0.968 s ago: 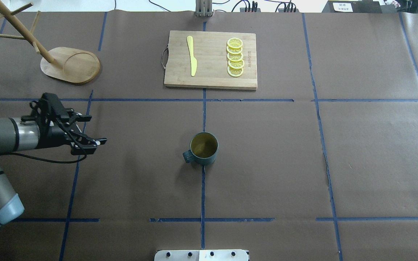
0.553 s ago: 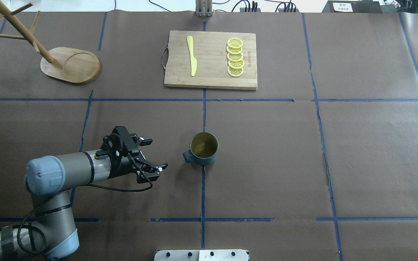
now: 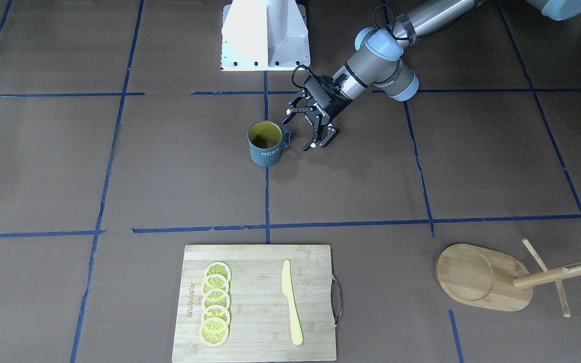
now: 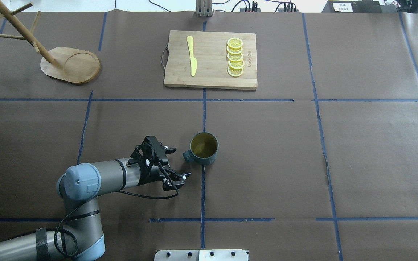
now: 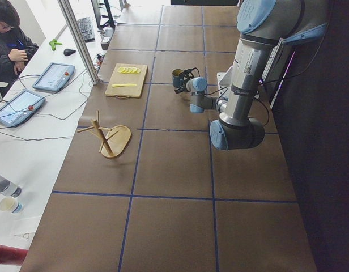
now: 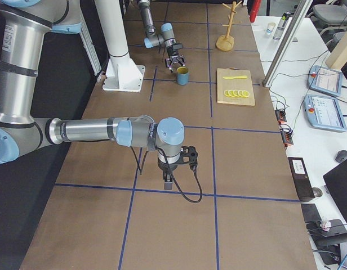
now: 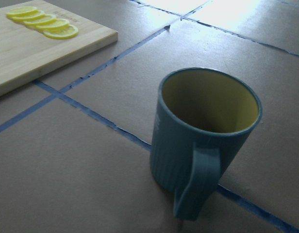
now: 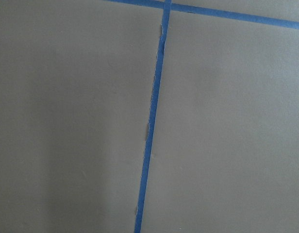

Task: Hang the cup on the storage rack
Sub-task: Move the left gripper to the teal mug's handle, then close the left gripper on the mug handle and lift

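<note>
My left gripper (image 4: 181, 162), fingers apart, is just beside the cup (image 4: 204, 148) handle. The right gripper (image 6: 168, 181) is open too.

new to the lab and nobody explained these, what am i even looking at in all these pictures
It is a robot with two arms at a brown table, filmed at one moment by several cameras: one behind it looking down, one facing it, one at each table end, and one on each wrist. The left gripper is open, beside the handle of the cup, holding nothing. The cup stands upright. The storage rack stands at the far left, nothing on its pegs. A cutting board carries a yellow knife and lemon slices. The right gripper hangs over bare table; it is open.
</note>
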Robot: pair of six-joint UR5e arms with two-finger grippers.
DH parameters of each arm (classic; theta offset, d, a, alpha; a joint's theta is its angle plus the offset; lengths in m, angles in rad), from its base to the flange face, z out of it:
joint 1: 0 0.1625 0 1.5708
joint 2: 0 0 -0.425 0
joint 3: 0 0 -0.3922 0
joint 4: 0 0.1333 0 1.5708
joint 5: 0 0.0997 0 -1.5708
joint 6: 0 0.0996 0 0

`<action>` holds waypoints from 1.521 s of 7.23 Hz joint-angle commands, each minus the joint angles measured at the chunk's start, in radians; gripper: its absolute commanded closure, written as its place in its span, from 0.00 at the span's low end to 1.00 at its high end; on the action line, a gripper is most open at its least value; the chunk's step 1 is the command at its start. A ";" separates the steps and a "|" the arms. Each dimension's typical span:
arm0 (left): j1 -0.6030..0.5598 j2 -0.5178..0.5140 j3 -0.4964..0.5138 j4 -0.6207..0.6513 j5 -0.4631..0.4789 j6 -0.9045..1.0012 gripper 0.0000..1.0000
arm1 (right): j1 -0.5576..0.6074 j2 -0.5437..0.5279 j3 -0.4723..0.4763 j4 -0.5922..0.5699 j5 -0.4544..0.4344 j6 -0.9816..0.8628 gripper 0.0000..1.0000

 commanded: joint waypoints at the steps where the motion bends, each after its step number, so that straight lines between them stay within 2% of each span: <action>1: 0.008 -0.038 0.027 -0.003 0.002 0.003 0.01 | 0.000 -0.001 0.000 0.001 0.000 -0.001 0.00; 4: 0.008 -0.069 0.027 -0.002 0.028 0.006 0.06 | 0.000 -0.001 0.000 0.001 0.000 -0.001 0.00; 5: 0.006 -0.067 0.027 0.003 0.076 0.012 0.18 | 0.000 -0.001 0.000 -0.001 0.000 -0.001 0.00; 7: 0.005 -0.063 0.027 0.012 0.080 0.011 0.56 | 0.000 -0.001 0.000 0.001 0.000 -0.001 0.00; 8: 0.003 -0.060 0.027 0.011 0.078 0.009 0.85 | 0.000 -0.001 0.000 0.001 0.000 -0.001 0.00; 9: 0.003 -0.058 0.026 -0.002 0.078 0.003 0.94 | 0.000 -0.001 0.000 0.001 0.000 -0.001 0.00; 11: 0.003 -0.060 0.012 -0.005 0.077 -0.008 1.00 | 0.000 -0.001 0.000 0.001 0.000 -0.001 0.00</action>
